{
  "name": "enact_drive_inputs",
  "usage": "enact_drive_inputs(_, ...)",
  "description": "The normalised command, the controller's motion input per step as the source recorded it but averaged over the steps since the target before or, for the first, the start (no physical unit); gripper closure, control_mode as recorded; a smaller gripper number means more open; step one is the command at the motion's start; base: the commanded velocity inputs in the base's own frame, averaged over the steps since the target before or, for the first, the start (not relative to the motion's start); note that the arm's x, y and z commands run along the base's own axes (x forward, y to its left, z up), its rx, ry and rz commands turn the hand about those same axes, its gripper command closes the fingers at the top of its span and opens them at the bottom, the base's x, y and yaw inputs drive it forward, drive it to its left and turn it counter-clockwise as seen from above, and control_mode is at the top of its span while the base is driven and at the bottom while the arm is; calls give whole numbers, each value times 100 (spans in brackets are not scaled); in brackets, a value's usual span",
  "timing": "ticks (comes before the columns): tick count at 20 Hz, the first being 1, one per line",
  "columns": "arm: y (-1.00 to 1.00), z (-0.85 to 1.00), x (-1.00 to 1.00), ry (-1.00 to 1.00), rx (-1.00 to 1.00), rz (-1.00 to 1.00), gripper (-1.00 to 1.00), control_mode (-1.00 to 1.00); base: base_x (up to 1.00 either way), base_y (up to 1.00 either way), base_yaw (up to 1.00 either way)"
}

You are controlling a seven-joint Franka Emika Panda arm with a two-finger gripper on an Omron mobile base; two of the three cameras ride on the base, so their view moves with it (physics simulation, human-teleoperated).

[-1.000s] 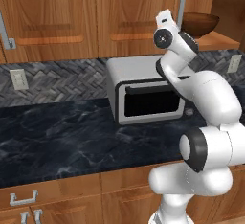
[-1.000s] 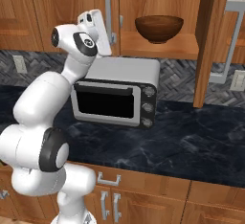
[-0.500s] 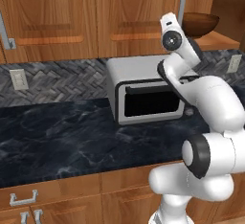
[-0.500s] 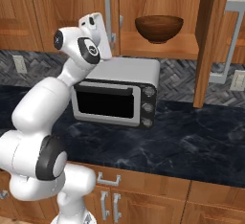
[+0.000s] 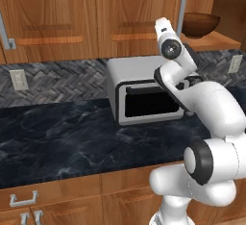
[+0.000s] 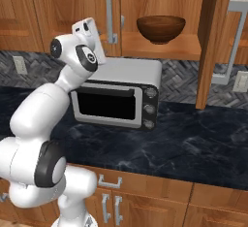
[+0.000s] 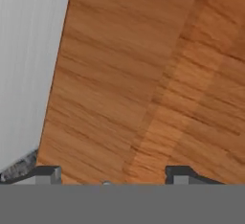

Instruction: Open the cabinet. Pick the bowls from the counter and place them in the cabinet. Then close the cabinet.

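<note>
Pincer (image 7: pixel 112 177) open, nothing between its tips, facing wood close up. Brown bowl (image 6: pixel 161 29) sits on the shelf of the open cabinet (image 6: pixel 208 51), above the toaster oven (image 6: pixel 118 95).

End effector (image 7: pixel 112 175) fingertips cropped at bottom

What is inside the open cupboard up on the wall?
A dark brown wooden bowl sits on the shelf inside the cabinet. The half-open door covers some of the inside.
</note>
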Motion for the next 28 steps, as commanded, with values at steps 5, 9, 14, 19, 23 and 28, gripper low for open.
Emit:
enact_drive_inputs(5, 81, -7, 14, 5, -1, 18, -100, -100, 0, 0, 0)
enact_drive_inputs(9, -3, 0, -38, 0, 0, 12, -100, -100, 0, 0, 0)
enact_drive_inputs(14, -41, 0, -94, -1, 0, 7, -100, -100, 0, 0, 0)
enact_drive_inputs(19, -25, 1, -87, 0, 0, 11, -100, -100, 0, 0, 0)
enact_drive_inputs(23, -4, 14, -60, 3, 0, 16, -100, -100, 0, 0, 0)
enact_drive_inputs(28, 0, 0, -51, 1, 0, 12, -100, -100, 0, 0, 0)
